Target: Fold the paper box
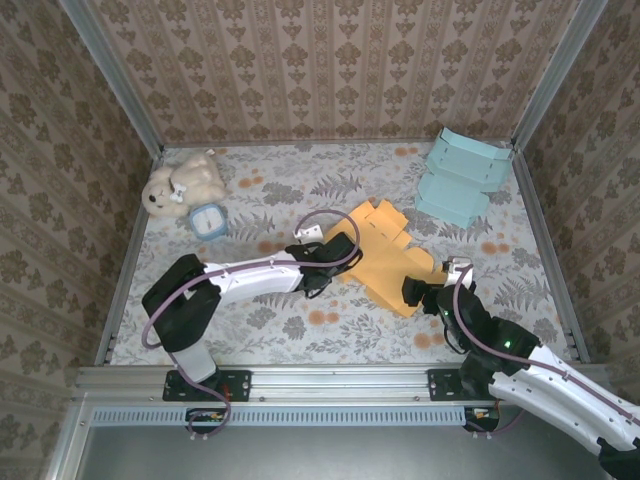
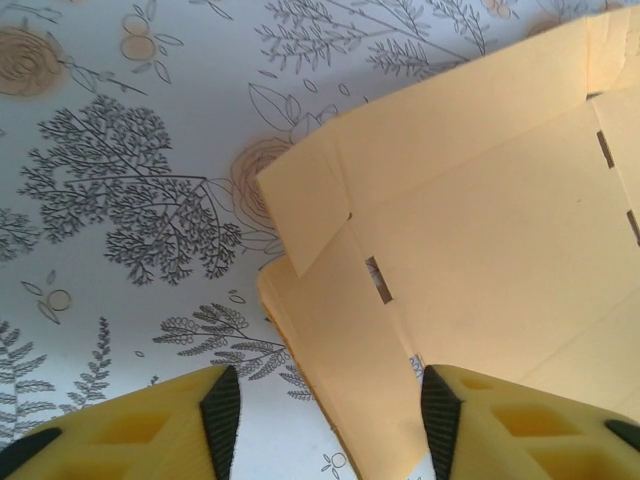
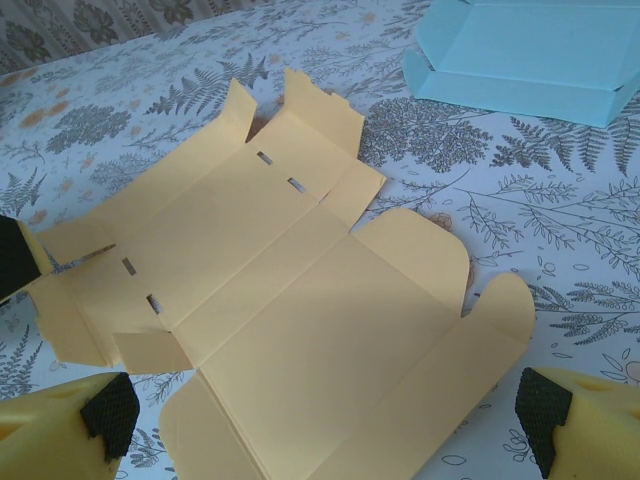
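The paper box (image 1: pixel 385 255) is a flat yellow cardboard blank on the flowered table, with some side flaps tilted up. My left gripper (image 1: pixel 325 262) is at its left edge. In the left wrist view its jaws (image 2: pixel 330 415) stand apart astride a raised side flap (image 2: pixel 370 350), with a gap between each pad (image 2: pixel 222 415) and the card. My right gripper (image 1: pixel 425 295) is at the box's near right end. In the right wrist view it is wide open (image 3: pixel 325 415) over the large rounded-corner panel (image 3: pixel 340 350), gripping nothing.
A light blue open box is at the back right and also appears as a blue box (image 3: pixel 530 50) in the right wrist view. A teddy bear (image 1: pixel 185 183) and a small blue clock (image 1: pixel 208 220) sit at the back left. Metal rails edge the table.
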`<state>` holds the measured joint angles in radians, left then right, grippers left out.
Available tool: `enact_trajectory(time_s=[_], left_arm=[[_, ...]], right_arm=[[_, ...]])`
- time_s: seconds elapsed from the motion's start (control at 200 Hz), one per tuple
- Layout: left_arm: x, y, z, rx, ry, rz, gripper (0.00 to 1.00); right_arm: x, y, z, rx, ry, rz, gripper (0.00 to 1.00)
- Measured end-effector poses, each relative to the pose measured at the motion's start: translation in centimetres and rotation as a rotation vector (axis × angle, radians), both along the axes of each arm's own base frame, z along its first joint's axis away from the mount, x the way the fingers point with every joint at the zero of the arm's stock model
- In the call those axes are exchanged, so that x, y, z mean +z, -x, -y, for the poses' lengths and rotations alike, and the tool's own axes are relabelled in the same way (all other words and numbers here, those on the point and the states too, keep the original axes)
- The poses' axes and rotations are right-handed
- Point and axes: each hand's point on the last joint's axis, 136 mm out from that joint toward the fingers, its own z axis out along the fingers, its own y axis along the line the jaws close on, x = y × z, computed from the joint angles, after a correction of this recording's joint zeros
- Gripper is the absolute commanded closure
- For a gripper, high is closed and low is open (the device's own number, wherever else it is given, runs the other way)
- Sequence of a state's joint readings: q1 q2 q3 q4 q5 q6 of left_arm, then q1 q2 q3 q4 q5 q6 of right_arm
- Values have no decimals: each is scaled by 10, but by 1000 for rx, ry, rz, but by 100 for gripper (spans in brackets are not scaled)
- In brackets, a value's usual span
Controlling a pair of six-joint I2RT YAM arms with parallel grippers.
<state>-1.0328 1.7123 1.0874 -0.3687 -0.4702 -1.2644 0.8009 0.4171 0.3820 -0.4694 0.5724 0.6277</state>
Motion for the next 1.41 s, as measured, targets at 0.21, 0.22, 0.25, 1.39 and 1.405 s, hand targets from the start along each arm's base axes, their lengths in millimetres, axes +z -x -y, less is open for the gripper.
enact_trajectory(time_s=[0.21, 0.22, 0.25, 1.39, 1.405], left_arm=[[-10, 1, 5, -9, 1, -20, 50], [-11, 1, 5, -10, 0, -22, 50], [-14, 1, 5, -10, -2, -26, 50], [1, -13, -33, -163, 52, 250, 100], [5, -14, -35, -167, 48, 264, 100]], right_arm=[[0, 0, 0, 0, 0, 1, 0], [0, 0, 0, 0, 0, 1, 0], [0, 0, 0, 0, 0, 1, 0], [-2, -1, -2, 4, -4, 2, 0], [-2, -1, -2, 4, -4, 2, 0]])
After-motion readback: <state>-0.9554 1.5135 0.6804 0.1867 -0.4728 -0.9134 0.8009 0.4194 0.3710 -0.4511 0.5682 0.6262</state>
